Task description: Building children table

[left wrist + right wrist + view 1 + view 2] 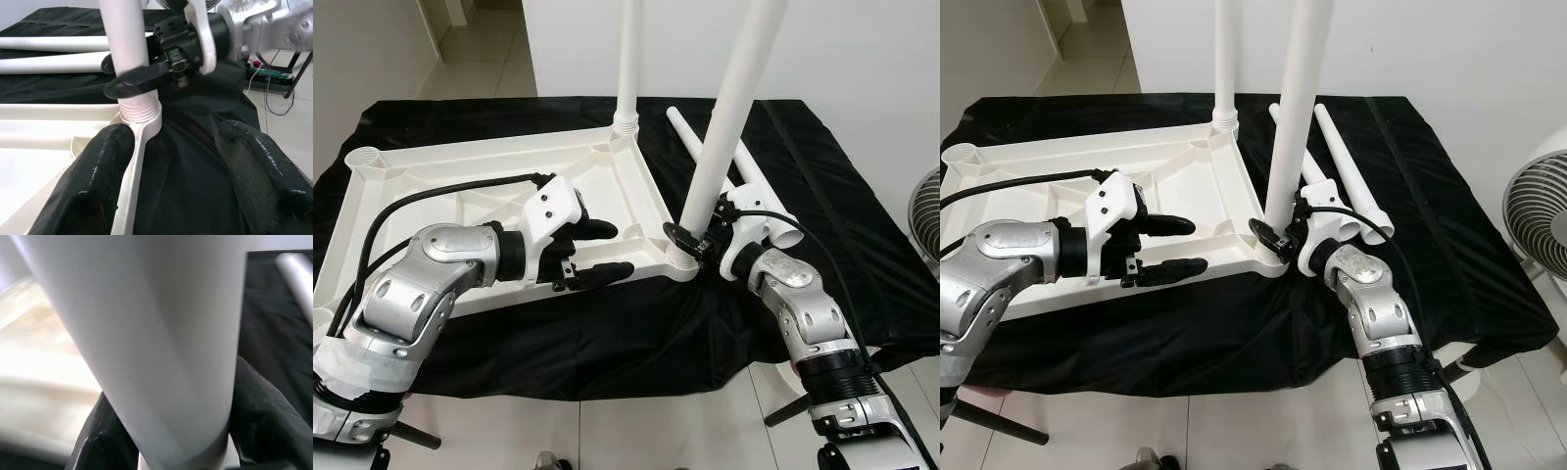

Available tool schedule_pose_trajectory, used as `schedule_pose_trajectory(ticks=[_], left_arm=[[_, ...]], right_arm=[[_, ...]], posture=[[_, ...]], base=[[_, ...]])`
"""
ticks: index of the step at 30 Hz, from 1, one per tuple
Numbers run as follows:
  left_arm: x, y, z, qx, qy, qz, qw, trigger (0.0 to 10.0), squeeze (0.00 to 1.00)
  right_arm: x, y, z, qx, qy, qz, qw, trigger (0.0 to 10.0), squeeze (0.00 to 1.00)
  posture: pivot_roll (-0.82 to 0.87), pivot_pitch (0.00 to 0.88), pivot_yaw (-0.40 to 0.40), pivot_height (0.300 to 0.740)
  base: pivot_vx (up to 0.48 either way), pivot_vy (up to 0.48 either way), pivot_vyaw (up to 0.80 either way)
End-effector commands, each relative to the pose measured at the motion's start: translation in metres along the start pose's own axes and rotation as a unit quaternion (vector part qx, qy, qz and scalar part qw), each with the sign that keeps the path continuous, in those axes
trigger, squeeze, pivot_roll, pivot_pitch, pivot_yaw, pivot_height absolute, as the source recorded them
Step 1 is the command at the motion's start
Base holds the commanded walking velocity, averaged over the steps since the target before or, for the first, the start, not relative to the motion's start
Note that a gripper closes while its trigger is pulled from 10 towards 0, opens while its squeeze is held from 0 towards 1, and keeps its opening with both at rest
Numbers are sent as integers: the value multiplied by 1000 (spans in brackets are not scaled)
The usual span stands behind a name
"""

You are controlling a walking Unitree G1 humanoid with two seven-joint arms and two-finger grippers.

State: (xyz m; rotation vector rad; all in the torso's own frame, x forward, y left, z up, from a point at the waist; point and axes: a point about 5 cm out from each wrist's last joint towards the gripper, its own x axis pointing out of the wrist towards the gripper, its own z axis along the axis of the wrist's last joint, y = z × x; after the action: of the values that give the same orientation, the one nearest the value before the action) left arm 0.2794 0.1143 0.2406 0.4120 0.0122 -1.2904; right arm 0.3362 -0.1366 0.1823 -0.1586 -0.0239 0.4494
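Observation:
A white plastic table top [489,176] lies upside down on a black cloth. One white leg [628,59] stands in its far right corner socket. A second leg [729,117] stands tilted in the near right corner socket, and my right gripper [690,238] is shut on it just above the socket. In the right wrist view the leg [161,333] runs between the black fingers [264,401]. My left gripper [612,252] is open, straddling the table top's near rim [137,161] just left of that socket. One finger is over the table top, the other over the cloth.
Two loose white legs [1351,176] lie on the cloth to the right of the table top. An empty socket [367,157] sits at the far left corner. A fan [1542,211] stands on the floor at the right, and a wall is behind.

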Motion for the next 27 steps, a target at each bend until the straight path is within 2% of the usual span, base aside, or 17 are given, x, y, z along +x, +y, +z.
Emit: schedule_pose_trajectory(ticks=[1,2,5,7,9,11,14,15,16,17,18,19,20,22,25,26,27], left_arm=[[0,-2,0,-1,2,-4,1000,10000,0],[0,-2,0,-1,2,-4,1000,10000,0],[1,-3,0,-2,1,-4,1000,10000,0],[1,-3,0,-2,1,-4,1000,10000,0],[1,-3,0,-3,1,-5,1000,10000,0],[1,-3,0,-3,1,-4,1000,10000,0],[1,-3,0,-3,1,-3,1000,10000,0],[1,-3,0,-3,1,-3,1000,10000,0],[1,-3,0,-3,1,-3,1000,10000,0],[0,-3,0,-3,2,-2,1000,10000,0],[0,-3,-1,-3,2,-2,1000,10000,0],[0,-3,-1,-3,2,-2,1000,10000,0],[0,-3,-1,-3,2,-1,1000,10000,0],[0,-3,-1,-3,2,-1,1000,10000,0],[0,-4,-1,-3,2,-2,1000,10000,0],[0,-4,-1,-3,2,-2,1000,10000,0],[0,-4,-1,-3,2,-2,1000,10000,0]], right_arm=[[-16,-2,-54,35,126,-144,981,0,0],[-16,-2,-54,35,126,-144,981,0,0],[-22,8,-63,74,136,-214,964,0,0],[-22,8,-63,74,136,-214,964,0,0],[-24,19,-68,100,142,-253,952,0,0],[-24,24,-68,100,140,-267,948,0,0],[-22,31,-64,84,128,-266,952,0,0],[-20,34,-61,77,121,-258,955,471,0],[-20,34,-61,77,121,-258,955,471,0],[-18,35,-58,75,112,-251,958,10000,0],[-16,37,-54,62,102,-234,965,10000,0],[-16,37,-54,62,102,-234,965,10000,0],[-12,40,-44,74,72,-204,973,10000,1000],[-12,38,-40,64,62,-210,974,10000,1000],[-11,38,-35,72,47,-198,976,10000,1000],[-9,36,-25,67,16,-182,981,10000,8],[-8,37,-16,72,-10,-145,987,10000,0]], posture=[[-11,148,40,740],[-11,148,40,740],[-13,151,39,740],[-13,151,39,740],[-13,153,38,740],[-10,152,36,740],[-9,150,35,740],[-9,149,33,740],[-9,149,33,740],[-9,148,32,740],[-9,148,32,740],[-9,148,32,740],[-9,148,32,740],[-9,148,32,740],[-10,147,32,740],[-10,147,32,740],[-11,146,31,740]], base=[[0,0,0],[0,0,0],[0,0,0],[0,0,0],[0,0,0],[0,0,0],[0,0,0],[0,0,0],[0,0,0],[0,0,0],[0,0,0],[0,0,0],[0,0,0],[0,0,0],[0,0,0],[0,0,0],[0,0,0]])
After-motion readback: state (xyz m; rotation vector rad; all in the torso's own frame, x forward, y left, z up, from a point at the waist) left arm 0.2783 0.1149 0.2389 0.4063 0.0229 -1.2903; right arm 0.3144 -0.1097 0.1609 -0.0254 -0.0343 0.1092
